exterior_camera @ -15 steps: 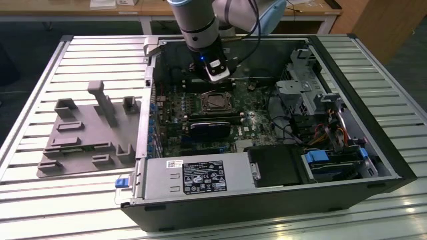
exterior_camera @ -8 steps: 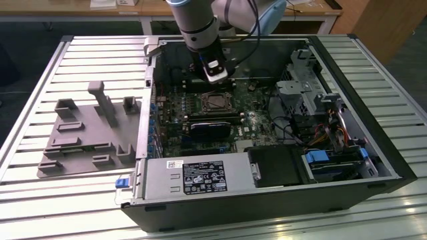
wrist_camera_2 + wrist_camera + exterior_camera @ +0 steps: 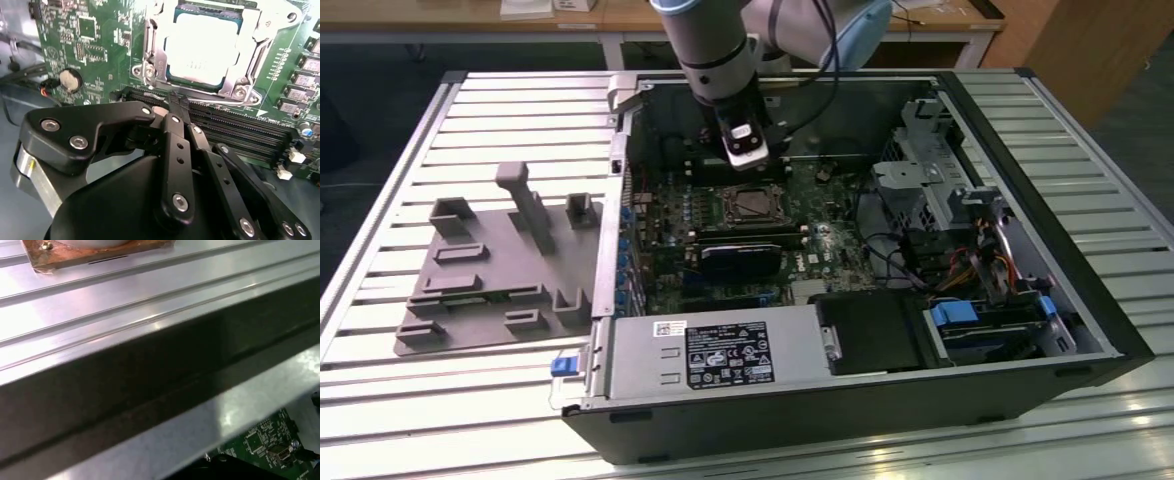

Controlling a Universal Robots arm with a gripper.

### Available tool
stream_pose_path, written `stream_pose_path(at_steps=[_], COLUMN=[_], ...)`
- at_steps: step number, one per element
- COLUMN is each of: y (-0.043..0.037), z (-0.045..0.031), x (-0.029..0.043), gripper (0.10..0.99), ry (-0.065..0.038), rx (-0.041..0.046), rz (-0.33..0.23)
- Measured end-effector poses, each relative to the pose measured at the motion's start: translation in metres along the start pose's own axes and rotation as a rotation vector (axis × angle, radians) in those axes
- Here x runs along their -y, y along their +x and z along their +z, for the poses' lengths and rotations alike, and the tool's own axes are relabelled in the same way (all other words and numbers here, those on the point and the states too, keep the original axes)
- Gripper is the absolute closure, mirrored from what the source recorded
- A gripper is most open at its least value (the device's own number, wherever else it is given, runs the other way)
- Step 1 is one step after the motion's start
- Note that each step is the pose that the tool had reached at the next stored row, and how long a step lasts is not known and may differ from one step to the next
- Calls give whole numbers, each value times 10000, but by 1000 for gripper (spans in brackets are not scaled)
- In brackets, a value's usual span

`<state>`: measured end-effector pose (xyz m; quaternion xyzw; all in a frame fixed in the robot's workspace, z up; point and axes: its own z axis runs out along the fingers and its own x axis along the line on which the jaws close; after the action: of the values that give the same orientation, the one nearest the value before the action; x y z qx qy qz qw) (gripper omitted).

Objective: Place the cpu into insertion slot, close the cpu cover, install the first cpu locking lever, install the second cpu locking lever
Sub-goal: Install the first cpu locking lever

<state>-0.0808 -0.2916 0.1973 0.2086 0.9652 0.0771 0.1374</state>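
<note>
Table: one, bright slatted metal; wooden desks behind it.
Case: one black computer tower on its side, open on top.
Fixture: one grey moulded tray, on the exterior view's left of the case.
Motherboard: one, green, flat inside the case.
Arm: one, grey, reaching down into the case.
Gripper: one, black; fingertips pressed together, nothing seen between them, just over the long black memory slots beside the socket.
Insertion slot: one, square, mid-board.
Cpu cover: one thin metal frame, lying flat.
Cpu: one, silvery, seated in the slot, framed by the cover.
Battery: one round silver cell.
</note>
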Motion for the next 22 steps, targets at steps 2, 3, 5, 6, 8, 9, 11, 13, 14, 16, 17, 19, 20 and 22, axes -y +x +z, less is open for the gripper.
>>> stream_pose_path(at_steps=[2,3,5,6,8,9,11,13,14,16,17,19,20,22], y=[4,6,9,10,13,14,17,17,17,17,17,14,11,4], z=[13,20,32,38,47,51,62,64,64,64,64,53,42,12], x=[2,2,4,5,8,9,10,11,11,11,11,8,6,-1], gripper=[984,984,984,984,984,984,984,984,984,984,984,984,984,984], ry=[52,79,133,162,225,257,313,348,349,349,349,348,349,348], rx=[47,71,121,146,197,223,277,308,309,309,310,312,311,309], rz=[214,326,554,670,910,1032,1277,1415,1415,1415,1416,1416,1417,1417])
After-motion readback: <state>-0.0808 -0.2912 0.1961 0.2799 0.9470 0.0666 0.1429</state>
